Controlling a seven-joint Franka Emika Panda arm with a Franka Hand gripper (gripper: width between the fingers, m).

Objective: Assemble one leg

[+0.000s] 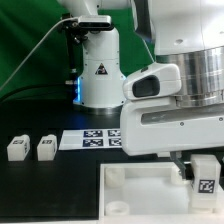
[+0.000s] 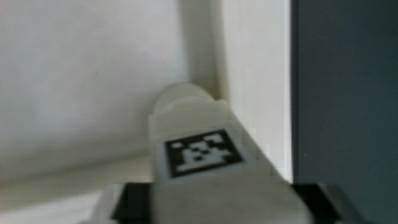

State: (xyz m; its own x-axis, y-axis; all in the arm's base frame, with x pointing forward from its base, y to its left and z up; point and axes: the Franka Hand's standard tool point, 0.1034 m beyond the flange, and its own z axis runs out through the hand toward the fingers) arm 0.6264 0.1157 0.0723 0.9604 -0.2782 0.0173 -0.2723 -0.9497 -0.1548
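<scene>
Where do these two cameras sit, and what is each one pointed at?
Exterior view: off the arm, looking across the table at the arm, its claw and the white tray-like piece.
Wrist view: on the wrist, looking down the claw at the leg; only fingertips show.
Both show the tagged leg gripped in the claw above that piece.

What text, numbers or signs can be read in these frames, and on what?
No readable words or numbers.
Triangular sign on the arm's base: symbol too small to read.
Marker tags, patterns only: held leg, two loose legs, marker board.
</scene>
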